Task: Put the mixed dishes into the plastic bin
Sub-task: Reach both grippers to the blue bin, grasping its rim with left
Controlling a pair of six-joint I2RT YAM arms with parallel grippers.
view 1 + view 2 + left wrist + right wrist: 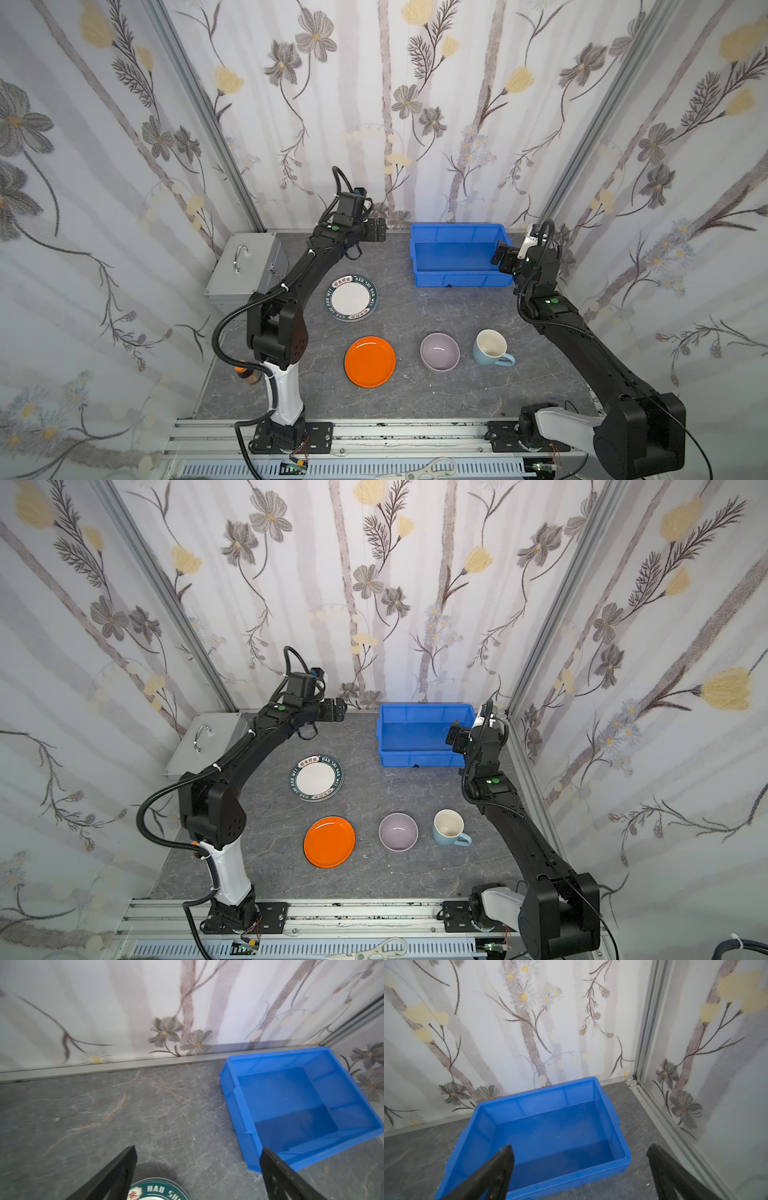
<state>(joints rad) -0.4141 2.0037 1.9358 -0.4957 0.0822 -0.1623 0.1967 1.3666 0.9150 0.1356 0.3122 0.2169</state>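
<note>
The left hand (381, 230) is hovering far, spread and empty; lettered plate (351, 297), orange plate (370, 361), bowl (439, 351) and mug (491, 347) are all sitting on the tabletop (415, 316), none binned; the bin (457, 279) at far right is lying empty, the right hand (498, 254) hanging over its right end, spread and empty

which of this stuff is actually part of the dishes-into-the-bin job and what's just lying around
For the job:
white plate with green lettered rim
orange plate
lilac bowl
pale-blue mug
blue plastic bin

Just lying about:
silver metal case
small brown bottle with orange cap
</note>
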